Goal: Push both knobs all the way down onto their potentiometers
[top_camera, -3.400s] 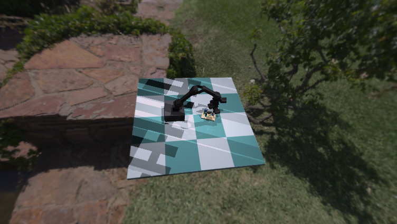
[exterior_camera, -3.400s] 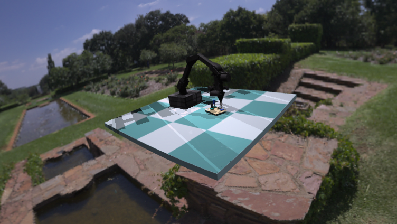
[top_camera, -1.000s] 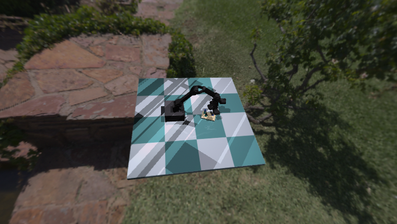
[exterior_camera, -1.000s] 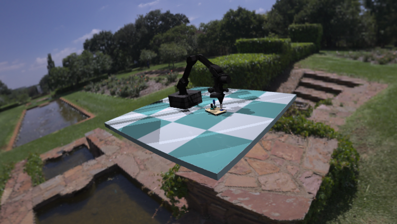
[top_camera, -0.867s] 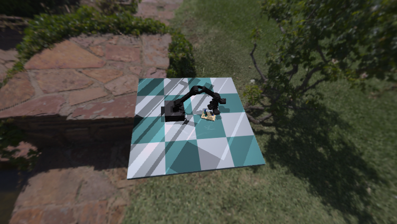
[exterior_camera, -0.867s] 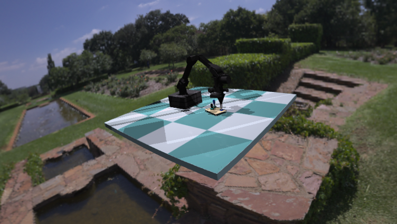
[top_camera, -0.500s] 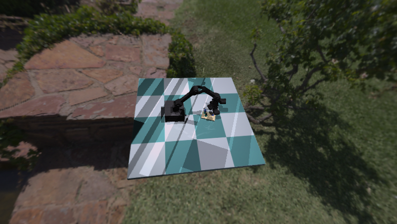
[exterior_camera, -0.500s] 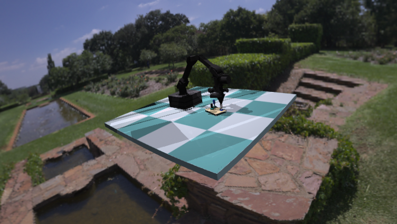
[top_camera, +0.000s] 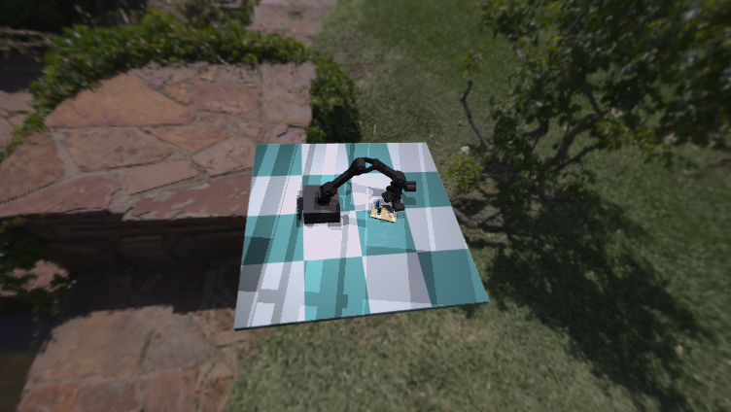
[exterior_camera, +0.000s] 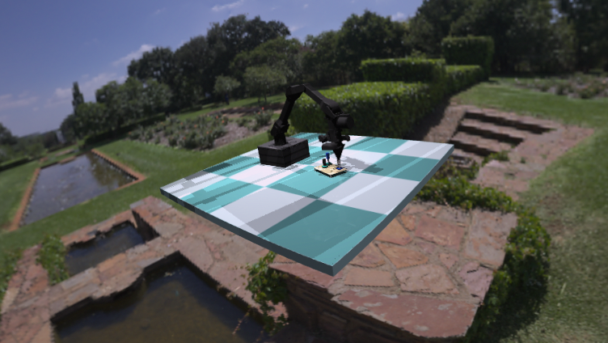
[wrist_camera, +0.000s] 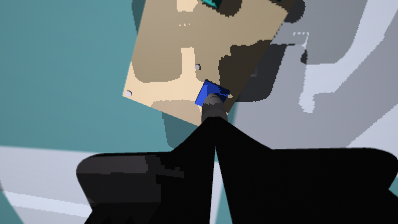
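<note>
The tan circuit board [top_camera: 387, 218] [exterior_camera: 330, 172] [wrist_camera: 162, 90] stands on the table. Near one corner sits a blue potentiometer [wrist_camera: 204, 94] [exterior_camera: 339, 168], with a grey knob [wrist_camera: 215, 104] on its shaft. My gripper [wrist_camera: 213, 123] [exterior_camera: 339, 158] is shut and empty, pointing down. Its tips are right over the grey knob and partly hide it; whether they touch it, and any gap below the knob, I cannot tell. A teal potentiometer [wrist_camera: 212, 2] shows only at the top edge of the wrist view. In the exterior view a dark knob [exterior_camera: 324, 162] stands on that side.
A tall part with a blue top [exterior_camera: 327, 155] stands on the board beside the dark knob, close to my gripper. The arm's black base [exterior_camera: 278, 153] [top_camera: 321, 207] stands on the checkered table. Shadows of the arm fall across the board.
</note>
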